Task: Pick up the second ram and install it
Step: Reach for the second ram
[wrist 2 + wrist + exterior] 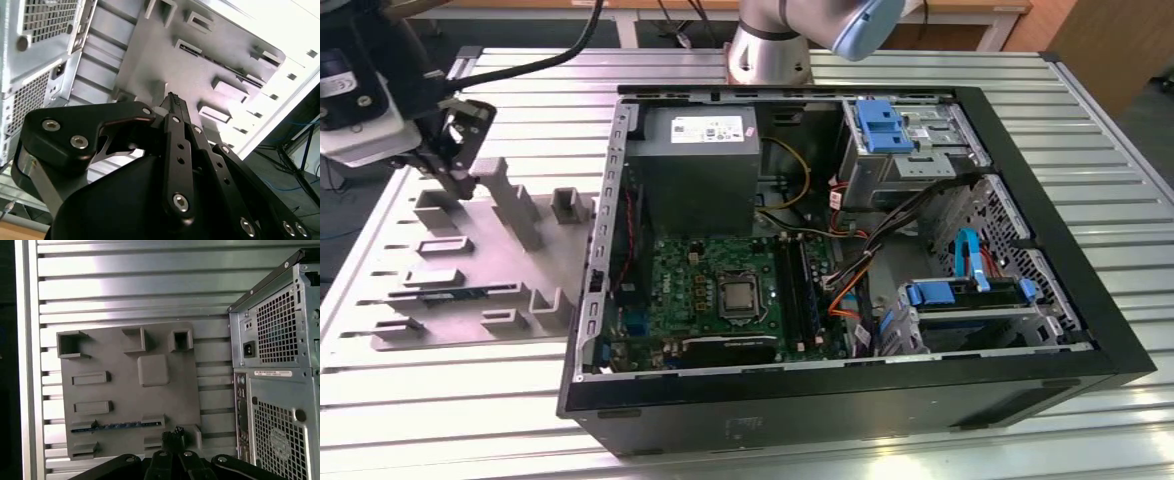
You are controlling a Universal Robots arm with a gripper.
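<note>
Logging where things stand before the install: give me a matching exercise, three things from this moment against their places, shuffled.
Things:
1. second ram
2. tool
3. motherboard

Places:
A. flat inside the open computer case
B. lying in a slot of the gray tray
C. over the gray tray, outside the case

Pairs: 1-B, 2-C, 3-A

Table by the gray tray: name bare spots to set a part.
Bare table slats lie below the gray tray in the exterior view, and above it toward the arm's base. Crowded: the tray under the gripper, and the computer case.
</note>
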